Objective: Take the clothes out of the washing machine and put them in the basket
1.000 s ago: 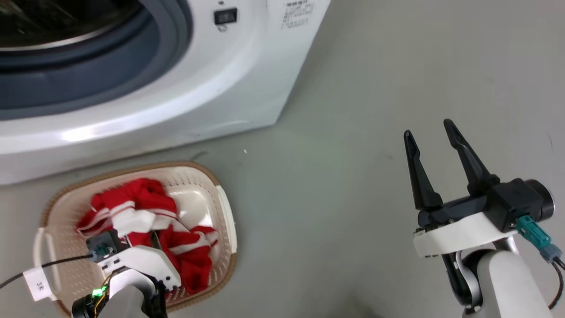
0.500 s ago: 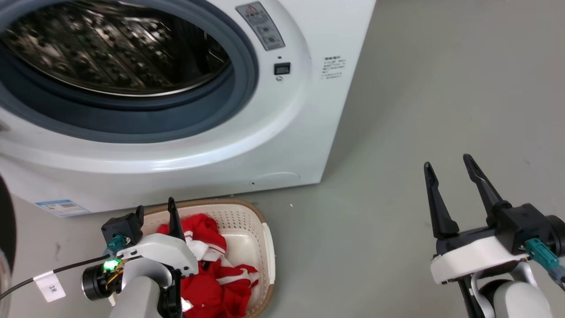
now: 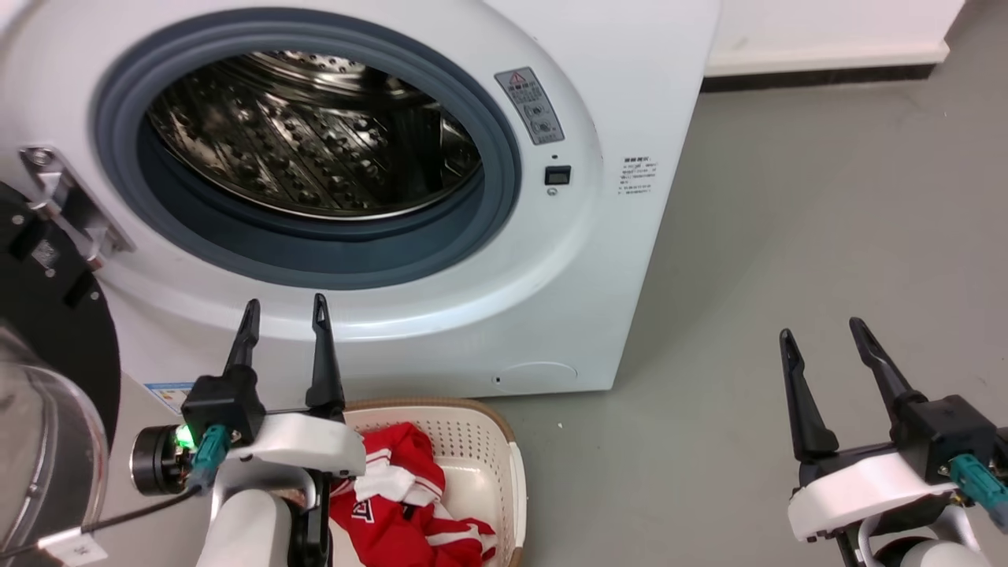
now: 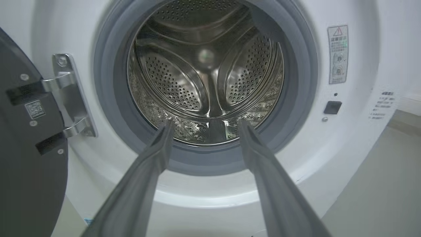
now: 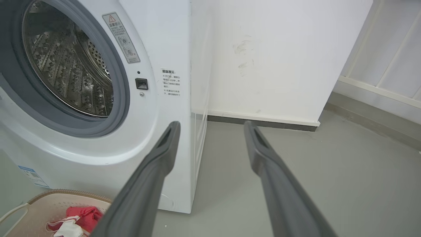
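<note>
1. The grey floor [image 3: 827, 220] runs from the near edge to a white wall [image 5: 263, 49] at the far right.
2. The washing machine [image 3: 622, 260], white and front-loading, stands at the far left, with its round grey-rimmed porthole facing the robot.
3. Its black-framed glass door [image 3: 55, 370] is swung fully open at the far left edge and hangs from a metal hinge [image 4: 70, 95].
4. The perforated steel drum [image 4: 204, 75] shows bare, shiny metal and raised paddles through the porthole.
5. The cream basket [image 3: 484, 441], with its brown rim, sits on the floor just in front of the machine's lower front. It is at the near left, partly behind the left arm.
6. The clothes [image 3: 394, 520] lie heaped inside the basket: red fabric with white stripes, and a bit of lettering on one fold.
7. The left claw [image 3: 285, 301] is held above the basket's left side, in front of the machine's lower front. Its fingers are spread wide with nothing between them, and its wrist view looks straight into the drum.
8. The right claw [image 3: 820, 329] is over bare floor at the near right, well apart from the machine. Its fingers are also spread wide and hold nothing.
</note>
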{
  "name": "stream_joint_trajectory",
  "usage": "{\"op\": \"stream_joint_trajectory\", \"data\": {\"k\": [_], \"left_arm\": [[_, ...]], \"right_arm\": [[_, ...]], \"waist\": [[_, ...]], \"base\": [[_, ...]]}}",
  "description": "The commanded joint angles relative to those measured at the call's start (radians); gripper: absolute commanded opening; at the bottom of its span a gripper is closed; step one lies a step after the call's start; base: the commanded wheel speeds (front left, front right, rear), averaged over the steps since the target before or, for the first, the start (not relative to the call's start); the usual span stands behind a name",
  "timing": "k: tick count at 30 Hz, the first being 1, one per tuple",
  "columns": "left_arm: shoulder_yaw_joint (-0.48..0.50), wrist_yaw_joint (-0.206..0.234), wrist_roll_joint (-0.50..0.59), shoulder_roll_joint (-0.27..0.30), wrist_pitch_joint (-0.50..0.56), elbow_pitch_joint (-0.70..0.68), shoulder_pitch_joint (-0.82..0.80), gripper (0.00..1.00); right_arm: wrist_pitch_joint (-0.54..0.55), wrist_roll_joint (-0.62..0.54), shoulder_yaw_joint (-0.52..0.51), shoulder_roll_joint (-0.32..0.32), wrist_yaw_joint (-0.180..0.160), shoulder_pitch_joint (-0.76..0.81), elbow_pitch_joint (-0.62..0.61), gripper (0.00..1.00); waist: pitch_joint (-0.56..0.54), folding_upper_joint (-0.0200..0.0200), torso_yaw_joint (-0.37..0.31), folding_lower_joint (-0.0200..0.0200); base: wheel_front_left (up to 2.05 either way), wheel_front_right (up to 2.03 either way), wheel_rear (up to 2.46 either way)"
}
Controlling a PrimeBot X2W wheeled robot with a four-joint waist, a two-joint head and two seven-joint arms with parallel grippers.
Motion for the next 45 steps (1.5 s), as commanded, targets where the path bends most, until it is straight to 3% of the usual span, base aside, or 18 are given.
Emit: {"op": "stream_joint_trajectory", "data": {"k": [1, 7, 15, 25, 45], "left_arm": [[-0.002, -0.003, 0.015, 0.005, -0.002, -0.036, 0.027, 1.00], [-0.027, 0.004, 0.051, 0.027, 0.011, -0.125, 0.114, 1.00], [-0.051, 0.018, 0.063, 0.047, 0.104, -0.245, 0.243, 1.00], [-0.061, 0.024, 0.050, 0.055, 0.145, -0.253, 0.316, 1.00], [-0.062, 0.036, 0.038, 0.070, 0.139, -0.258, 0.300, 1.00]], "right_arm": [[0.005, -0.009, 0.005, 0.002, -0.001, 0.019, -0.006, 1.00], [0.019, -0.007, 0.014, 0.002, -0.001, 0.056, -0.002, 1.00], [0.033, 0.000, 0.006, 0.002, -0.001, 0.109, -0.017, 1.00], [0.040, 0.000, -0.002, 0.002, -0.001, 0.134, -0.024, 1.00], [0.033, 0.007, 0.006, 0.002, -0.001, 0.122, -0.013, 1.00]], "waist": [[-0.031, 0.0000, 0.015, 0.0002], [-0.090, 0.0000, 0.026, 0.0002], [-0.141, 0.0000, 0.031, 0.0002], [-0.158, 0.0000, 0.033, 0.0002], [-0.158, 0.0000, 0.035, 0.0002]], "base": [[0.00, 0.00, 0.00], [0.00, 0.00, 0.00], [0.00, 0.00, 0.00], [0.00, 0.00, 0.00], [0.00, 0.00, 0.00]]}}
